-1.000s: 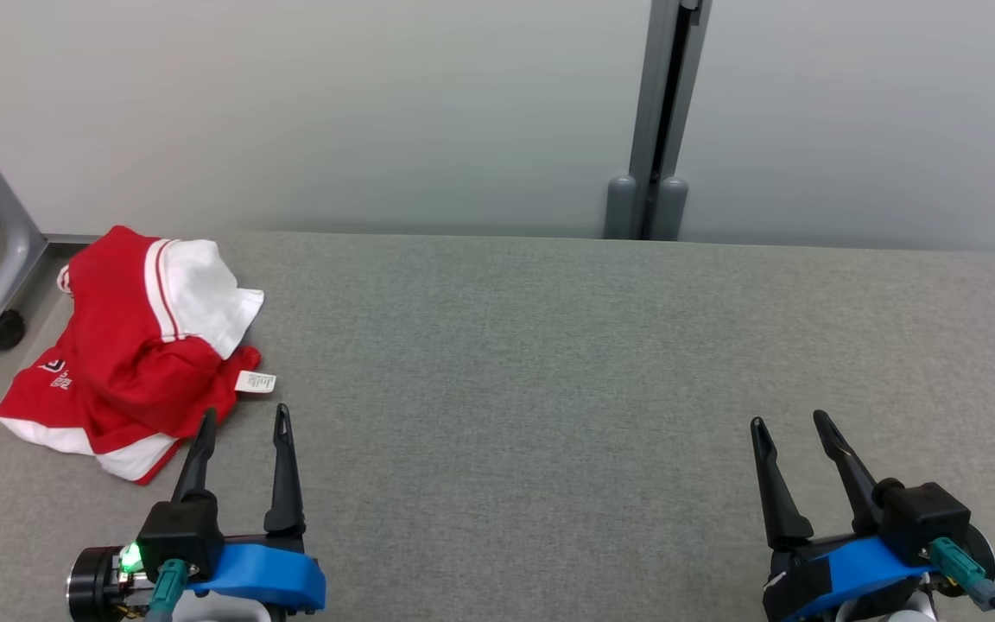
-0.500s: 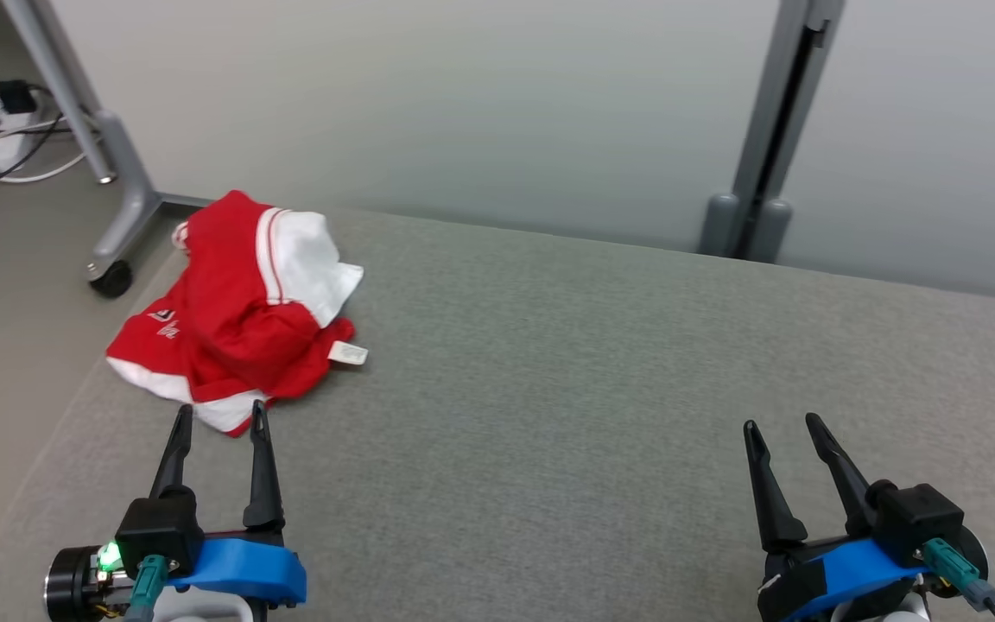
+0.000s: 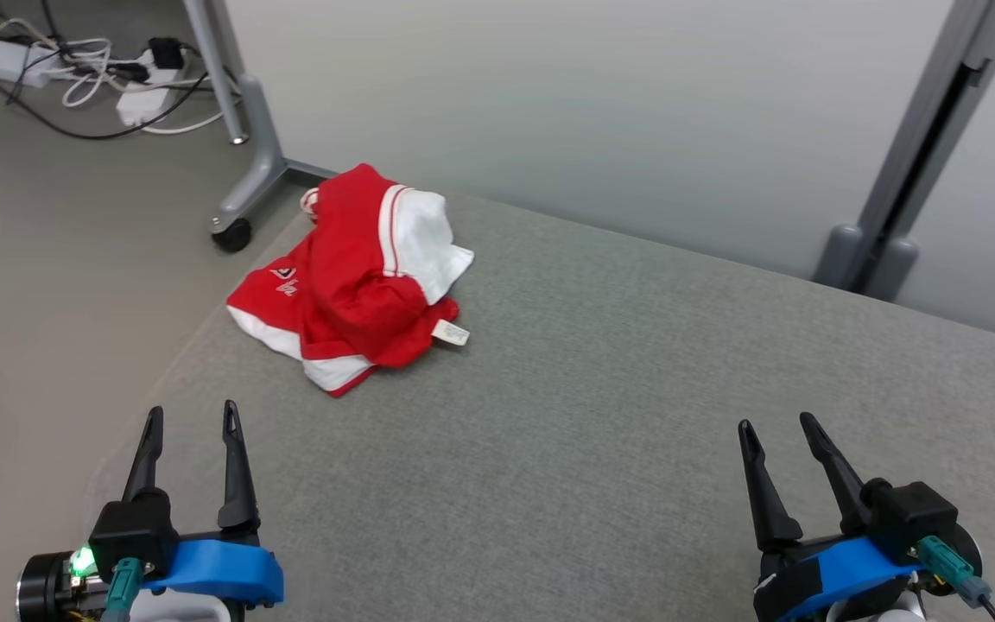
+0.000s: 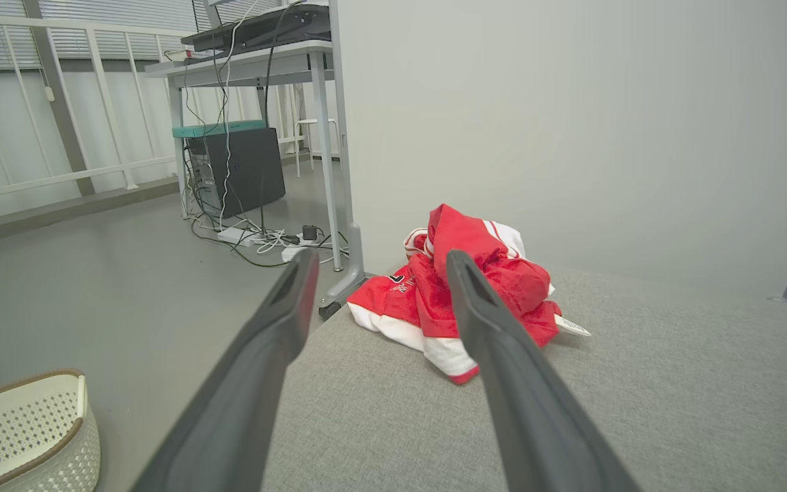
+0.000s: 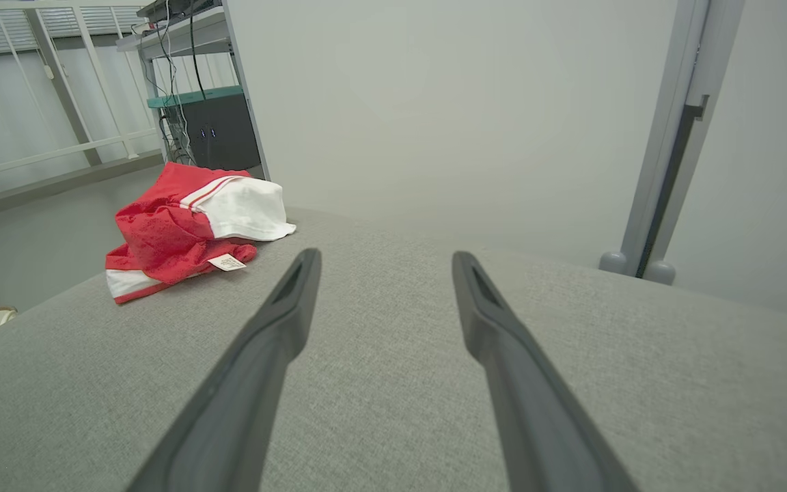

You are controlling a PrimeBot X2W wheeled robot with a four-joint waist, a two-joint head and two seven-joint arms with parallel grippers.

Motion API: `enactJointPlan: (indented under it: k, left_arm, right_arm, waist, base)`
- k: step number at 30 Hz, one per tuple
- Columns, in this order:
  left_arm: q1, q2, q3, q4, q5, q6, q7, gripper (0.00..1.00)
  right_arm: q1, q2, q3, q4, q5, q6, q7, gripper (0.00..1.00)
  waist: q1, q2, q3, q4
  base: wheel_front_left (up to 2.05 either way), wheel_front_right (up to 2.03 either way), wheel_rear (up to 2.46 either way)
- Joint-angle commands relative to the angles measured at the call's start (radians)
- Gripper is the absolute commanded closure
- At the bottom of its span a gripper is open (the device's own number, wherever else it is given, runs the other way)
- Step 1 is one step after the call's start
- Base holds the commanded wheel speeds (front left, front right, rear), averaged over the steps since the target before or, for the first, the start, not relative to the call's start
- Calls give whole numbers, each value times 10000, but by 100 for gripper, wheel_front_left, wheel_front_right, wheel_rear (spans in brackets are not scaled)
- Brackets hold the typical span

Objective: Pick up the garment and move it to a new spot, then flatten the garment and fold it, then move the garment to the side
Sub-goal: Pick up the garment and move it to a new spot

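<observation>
A crumpled red and white garment (image 3: 359,281) lies bunched at the far left corner of the grey table (image 3: 601,415), a white label sticking out at its right. It also appears ahead in the left wrist view as the garment (image 4: 400,301), and at the left of the right wrist view as the garment (image 5: 182,229). My left gripper (image 3: 190,416) stands open over the table's near left edge, well short of the cloth, nothing between its fingers. My right gripper (image 3: 778,425) is open and empty at the near right.
A pale partition wall backs the table, with a grey post (image 3: 921,173) at the right. Left of the table is bare floor with a wheeled desk leg (image 3: 243,173), power strips and cables (image 3: 91,73). A white perforated basket (image 4: 21,430) sits on the floor.
The head camera has swung left, so the garment and table slide right in the picture. Both grippers stay open and keep their pose relative to the body.
</observation>
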Motion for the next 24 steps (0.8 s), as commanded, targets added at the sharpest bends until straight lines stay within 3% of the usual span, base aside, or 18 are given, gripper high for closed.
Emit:
enactJointPlan:
  k: [1,7,13,19,24]
  left_arm:
    - [59,38,53,-27,-27,30,-28,0]
    - [149,30,138,-79,-104,64,-28,0]
    - [208,12,250,-148,-176,146,-28,0]
    - [-166,35,341,-122,-260,100,-28,0]
    - [-1227,361,677,-27,-460,-69,-28,0]
  right_arm:
    - [52,-52,9,33,5,22,-35,0]
    - [7,-54,44,61,-73,22,-33,0]
    - [-160,-52,167,125,-139,22,-35,0]
    - [-180,-54,151,153,-171,22,-35,0]
    - [-447,-54,108,66,-420,22,-35,0]
  waist:
    - [0,0,75,168]
    - [0,0,128,660]
    - [0,0,231,728]
    - [0,0,306,673]
    - [0,0,737,192]
  base:
    - [0,0,0]
    - [0,0,0]
    - [0,0,0]
    - [0,0,0]
    - [0,0,0]
